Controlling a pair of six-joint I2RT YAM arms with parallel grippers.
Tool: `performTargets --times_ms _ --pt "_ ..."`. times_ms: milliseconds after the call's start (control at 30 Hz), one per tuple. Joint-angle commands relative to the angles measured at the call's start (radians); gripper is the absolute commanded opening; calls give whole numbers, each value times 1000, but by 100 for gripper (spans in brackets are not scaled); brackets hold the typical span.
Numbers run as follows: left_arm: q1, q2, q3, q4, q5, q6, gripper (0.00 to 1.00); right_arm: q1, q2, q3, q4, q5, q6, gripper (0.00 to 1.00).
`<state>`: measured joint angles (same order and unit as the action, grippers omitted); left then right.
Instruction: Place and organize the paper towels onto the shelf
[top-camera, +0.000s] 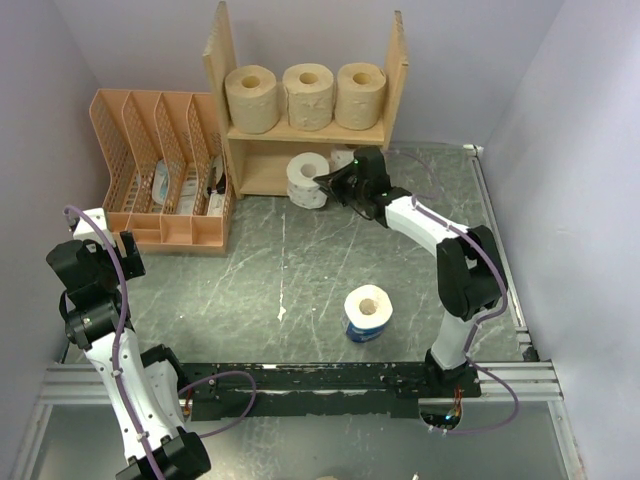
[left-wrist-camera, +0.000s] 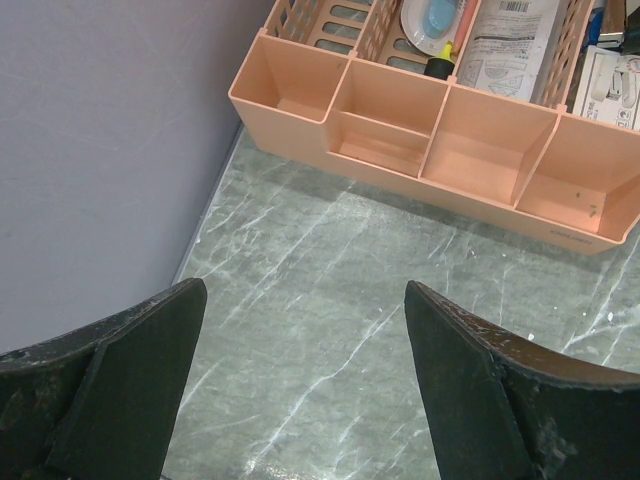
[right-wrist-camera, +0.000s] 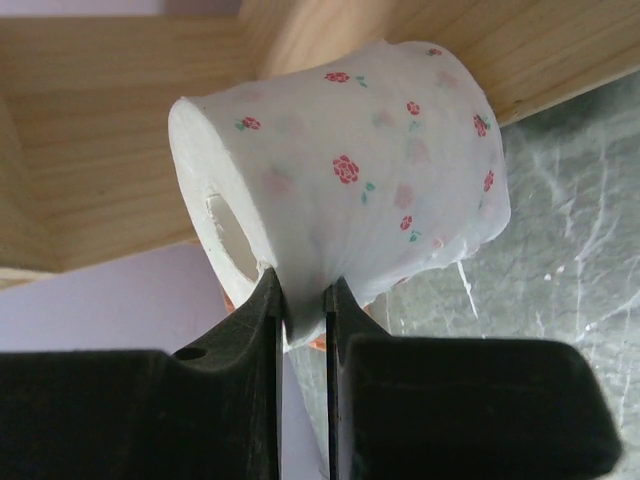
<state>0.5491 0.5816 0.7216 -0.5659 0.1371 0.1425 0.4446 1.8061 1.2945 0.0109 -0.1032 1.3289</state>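
"At the lower tier of the shelf, what is my right gripper holding?"

"Your jaws are drawn narrow, pinching a fold of paper on the white roll; its long axis runs across your wrist view, tilted up to the right; the hollow core faces left; wooden boards sit close behind it."

"Any writing on it?"

"The only print you can see is small red roses with green leaves. From overhead, white paper sits at the front of that lower tier, right at your fingertips; whether that is one roll or two stacked, I cannot tell."

"And the others?"

"Your three tan rolls stand side by side on the upper tier, axes upright, cores up; the blue-wrapped roll stands upright on the table, core up, well apart from the shelf and near your right arm's base; its wrapper print is too small to read."

"Left side?"

"Your left gripper hangs over the table with jaws spread wide, near the orange organizer; a packet in it carries a barcode and lines of print, too small to read."
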Motion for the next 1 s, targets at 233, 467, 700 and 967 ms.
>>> performTargets --times_ms 233,467,700,967 --pt "7 0 25 6 30 9 92 -143 -8 35 175 -11 27 0" --pt "8 -3 23 6 32 11 92 -136 23 15 270 -84 104 0" --pt "8 -1 25 6 28 9 92 -125 65 67 279 -79 114 0" --pt "7 1 25 8 25 8 92 -122 94 79 257 -41 87 27"
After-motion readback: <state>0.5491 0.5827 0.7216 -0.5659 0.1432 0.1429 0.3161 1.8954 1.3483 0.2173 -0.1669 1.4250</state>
